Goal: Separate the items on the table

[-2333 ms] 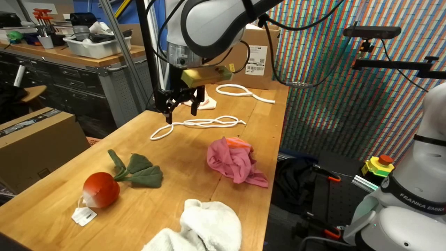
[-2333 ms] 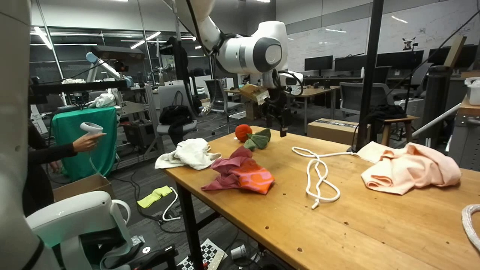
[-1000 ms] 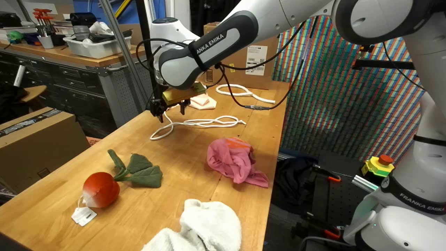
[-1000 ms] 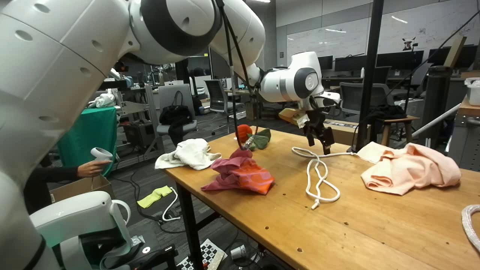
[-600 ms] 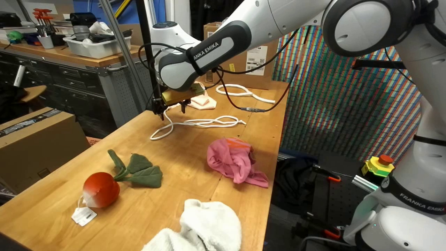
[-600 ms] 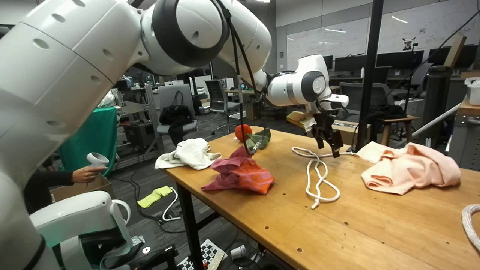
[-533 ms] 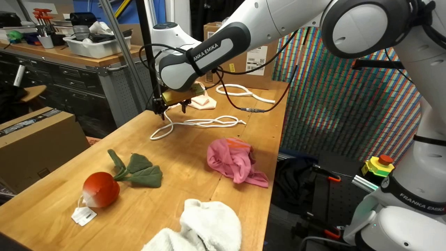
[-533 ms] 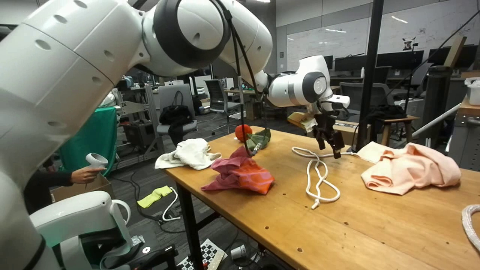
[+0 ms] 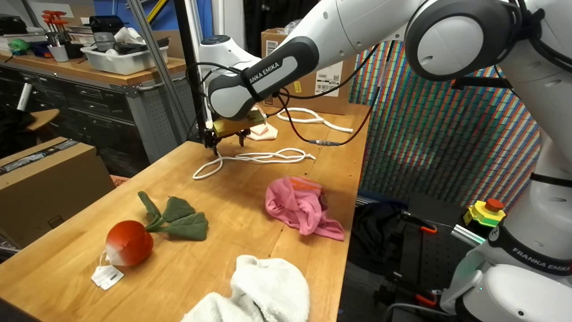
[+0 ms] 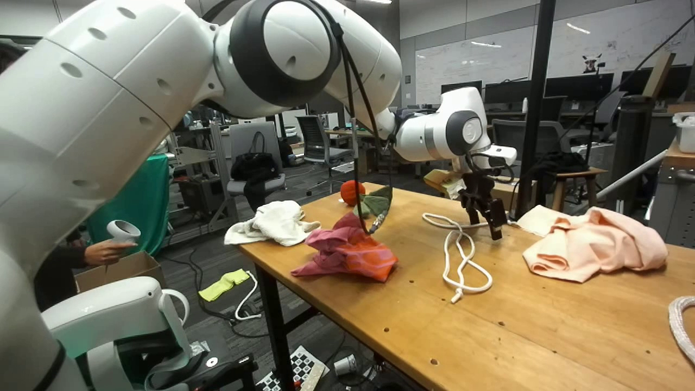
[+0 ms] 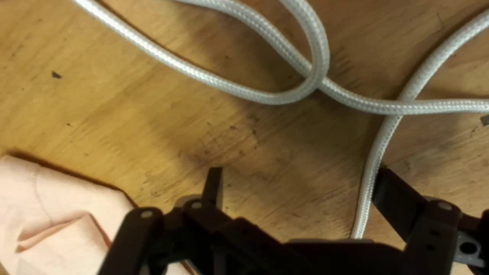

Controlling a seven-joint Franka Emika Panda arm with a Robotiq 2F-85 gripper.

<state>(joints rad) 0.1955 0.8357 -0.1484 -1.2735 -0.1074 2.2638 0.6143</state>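
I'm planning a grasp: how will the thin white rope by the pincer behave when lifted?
Probably floppy: the thin white rope lies in loose curves. Where it crosses itself, lifting one length may drag another along. Its slenderness suggests little weight.

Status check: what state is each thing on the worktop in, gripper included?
Gripper: open, gripping nothing
Thin white rope: loosely looped, crossing itself
Second white rope: bent into a loop
Peach cloth: partly folded, rumpled
Pink-and-orange cloth: bunched up
White towel: crumpled
Plush radish: lying on its side, tag attached
Cardboard box: standing; open or closed, unclear
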